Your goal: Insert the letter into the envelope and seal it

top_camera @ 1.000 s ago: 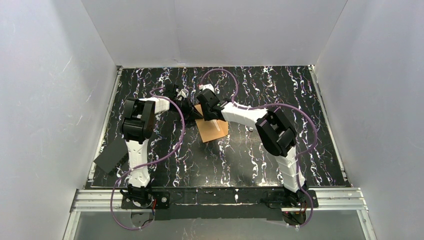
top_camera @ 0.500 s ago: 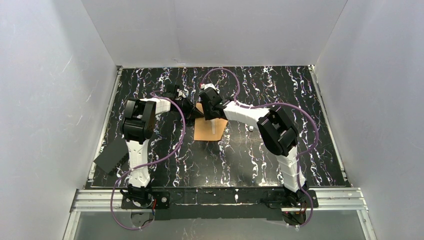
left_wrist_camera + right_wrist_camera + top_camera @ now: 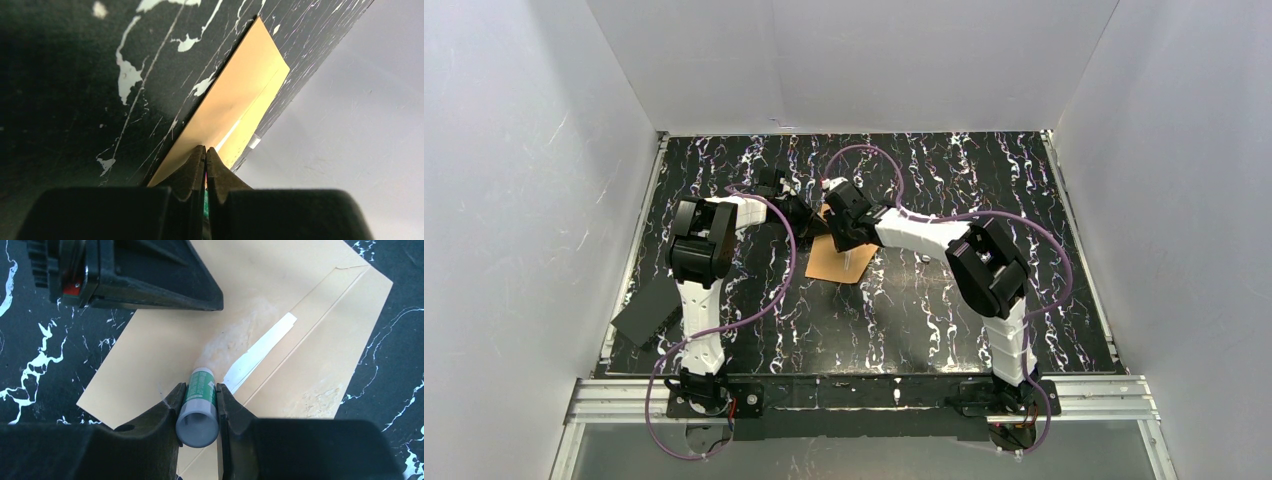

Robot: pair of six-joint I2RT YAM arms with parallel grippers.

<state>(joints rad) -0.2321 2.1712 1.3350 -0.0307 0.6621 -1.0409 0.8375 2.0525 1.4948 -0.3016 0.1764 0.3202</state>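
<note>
Gluing underway: right gripper (image 3: 200,388) is clamping glue stick (image 3: 198,424), dabbing envelope (image 3: 310,340). Left gripper (image 3: 205,152), jaws together, is seemingly pinning its edge. Risk: stick dragging envelope loose and smearing glue.

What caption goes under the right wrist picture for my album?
Right pincer holds a glue stick against the envelope beside its pale strip.

The orange-tan paper envelope (image 3: 840,264) lies flat on the black marbled table (image 3: 924,310), near its middle and turned at an angle to the edges. The flap side faces up. A narrow white strip (image 3: 260,351) runs along the flap fold, with whitish rough patches (image 3: 235,337) beside it.
</note>
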